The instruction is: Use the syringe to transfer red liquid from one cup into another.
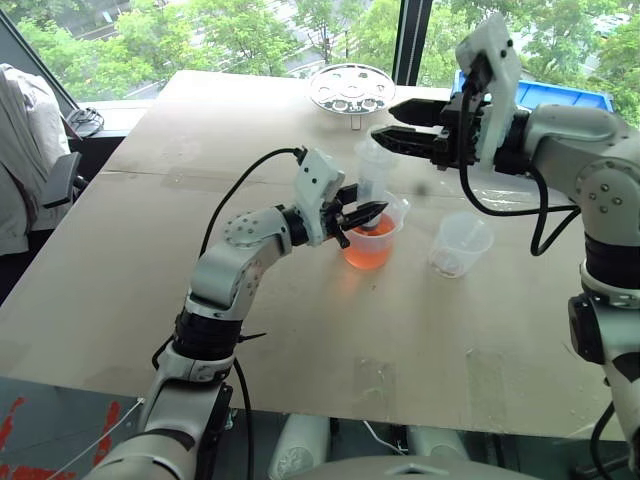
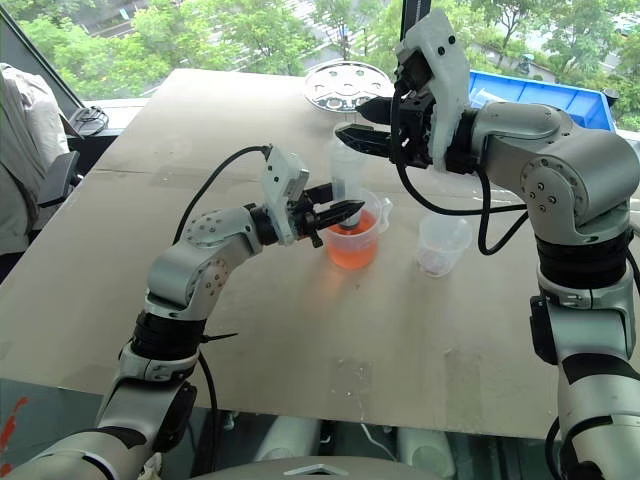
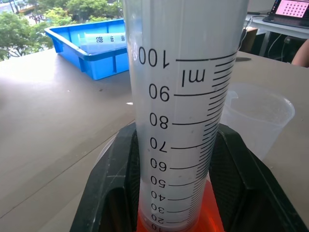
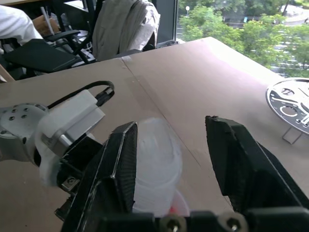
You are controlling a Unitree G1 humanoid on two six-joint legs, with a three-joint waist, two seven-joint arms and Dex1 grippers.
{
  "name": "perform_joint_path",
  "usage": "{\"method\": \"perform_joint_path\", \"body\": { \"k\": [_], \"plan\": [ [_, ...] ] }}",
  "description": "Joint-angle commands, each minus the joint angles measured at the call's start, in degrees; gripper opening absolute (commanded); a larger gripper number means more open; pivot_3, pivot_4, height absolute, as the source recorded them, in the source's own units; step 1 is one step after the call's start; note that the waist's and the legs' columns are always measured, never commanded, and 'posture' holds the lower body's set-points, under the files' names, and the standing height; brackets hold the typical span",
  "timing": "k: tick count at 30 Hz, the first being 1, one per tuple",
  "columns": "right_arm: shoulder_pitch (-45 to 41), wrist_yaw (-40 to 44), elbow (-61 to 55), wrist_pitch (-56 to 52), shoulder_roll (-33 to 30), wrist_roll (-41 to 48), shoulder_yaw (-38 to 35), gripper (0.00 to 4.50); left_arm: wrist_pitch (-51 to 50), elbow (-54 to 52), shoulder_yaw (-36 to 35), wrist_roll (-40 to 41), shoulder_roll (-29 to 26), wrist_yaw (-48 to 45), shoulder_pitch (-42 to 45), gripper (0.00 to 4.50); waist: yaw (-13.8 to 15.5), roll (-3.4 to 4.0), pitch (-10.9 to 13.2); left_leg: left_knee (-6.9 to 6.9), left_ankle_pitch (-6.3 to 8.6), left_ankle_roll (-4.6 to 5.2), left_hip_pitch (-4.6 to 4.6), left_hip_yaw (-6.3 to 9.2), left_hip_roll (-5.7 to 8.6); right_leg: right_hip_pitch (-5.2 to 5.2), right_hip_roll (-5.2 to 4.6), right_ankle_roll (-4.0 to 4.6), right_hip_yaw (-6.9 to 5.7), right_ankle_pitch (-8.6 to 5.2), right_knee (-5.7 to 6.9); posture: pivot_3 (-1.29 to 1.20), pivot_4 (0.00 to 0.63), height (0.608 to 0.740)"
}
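The syringe (image 1: 375, 168), a clear barrel printed with ml marks (image 3: 188, 96), stands upright in the handled beaker (image 1: 372, 245). Its lower end dips into the red liquid (image 1: 367, 252). My left gripper (image 1: 370, 212) is shut on the barrel just above the beaker's rim. Level with the syringe's top, my right gripper (image 1: 386, 120) has its jaws apart, and in the right wrist view the white top (image 4: 157, 164) sits beside one finger (image 4: 120, 164). The small tapered cup (image 1: 460, 243) stands to the right of the beaker, with nothing showing inside it.
A round metal rack (image 1: 351, 88) stands at the table's far edge. A blue bin (image 1: 560, 95) holding another marked clear tube (image 3: 104, 39) sits at the far right. An office chair draped with clothing (image 1: 30, 150) is off the table's left side.
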State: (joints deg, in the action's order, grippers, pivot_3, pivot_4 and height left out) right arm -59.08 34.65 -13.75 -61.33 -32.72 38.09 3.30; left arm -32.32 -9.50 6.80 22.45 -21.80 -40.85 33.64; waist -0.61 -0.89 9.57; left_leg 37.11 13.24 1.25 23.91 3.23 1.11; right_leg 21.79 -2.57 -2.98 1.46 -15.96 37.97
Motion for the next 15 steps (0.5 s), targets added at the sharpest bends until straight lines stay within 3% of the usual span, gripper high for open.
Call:
{"method": "perform_joint_path", "body": {
  "k": [1,7,10,13,15],
  "plan": [
    [-1.1,0.0,-1.4,0.3,-0.4,-0.8,-0.7,2.15,1.0,-1.6,-0.2,0.2,0.4,-0.3,1.2,1.40,0.0,0.00,0.0,0.00,0.00,0.00,0.00,0.00,0.00,0.00,0.00,0.00,0.00,0.00,0.00,0.00,0.150,0.740],
    [-0.6,0.7,-1.3,0.7,-0.9,-2.4,0.4,2.15,0.9,-1.8,-0.3,0.0,0.2,-0.4,1.2,1.40,0.0,0.00,0.0,0.00,0.00,0.00,0.00,0.00,0.01,0.00,0.00,0.00,0.00,0.00,0.00,0.00,0.150,0.740],
    [-0.8,0.6,-0.9,1.1,-0.3,-2.9,0.4,1.43,0.6,-2.1,-0.4,0.1,0.1,-0.4,1.2,1.40,0.0,0.00,0.0,0.00,0.00,0.00,0.00,0.01,0.01,0.00,0.00,0.00,-0.01,0.00,0.00,0.00,0.150,0.740],
    [-1.1,1.0,-0.8,1.1,0.3,-2.7,0.0,0.04,-0.1,-2.2,-0.5,0.5,0.1,-0.4,1.4,1.40,0.0,0.00,0.0,0.00,0.00,0.00,0.00,0.01,0.01,0.00,0.00,0.00,-0.01,0.00,0.01,0.00,0.150,0.740],
    [-1.1,1.4,-0.9,1.2,0.4,-2.7,0.1,0.04,-0.5,-2.1,-0.6,0.7,0.1,-0.5,1.5,1.40,0.0,0.00,0.0,0.00,0.00,0.00,0.00,0.02,0.01,0.00,0.00,0.00,-0.01,0.00,0.00,0.00,0.150,0.740]
  ]
}}
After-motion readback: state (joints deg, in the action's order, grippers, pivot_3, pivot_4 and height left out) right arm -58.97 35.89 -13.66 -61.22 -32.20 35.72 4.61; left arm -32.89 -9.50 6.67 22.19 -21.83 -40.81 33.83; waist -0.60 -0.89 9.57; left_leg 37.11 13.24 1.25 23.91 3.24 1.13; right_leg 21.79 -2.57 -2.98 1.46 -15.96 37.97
